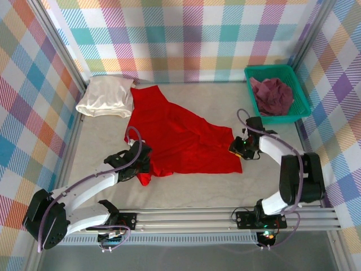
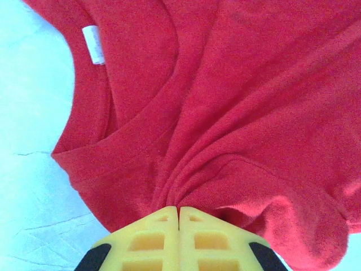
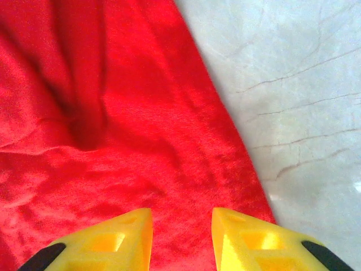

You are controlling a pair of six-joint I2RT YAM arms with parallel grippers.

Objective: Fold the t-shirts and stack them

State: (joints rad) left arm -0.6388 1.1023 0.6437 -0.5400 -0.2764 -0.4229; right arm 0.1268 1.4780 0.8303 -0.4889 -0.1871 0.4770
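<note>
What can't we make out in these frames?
- Left wrist: print on the label of the red shirt, too small.
- Left wrist: how much cloth the shut left tool pinches; the tool itself covers it.
- Right wrist: whether the open right tool touches the shirt; the tool covers the contact.
- Top: layout of the maroon shirt, crumpled in the basket.

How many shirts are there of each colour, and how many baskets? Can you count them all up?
Bright red soft cloth t-shirt: 1
Cream-white soft cloth t-shirt: 1
Dull maroon-purple soft cloth t-shirt: 1
Green plastic mesh basket: 1
Total: 4
</note>
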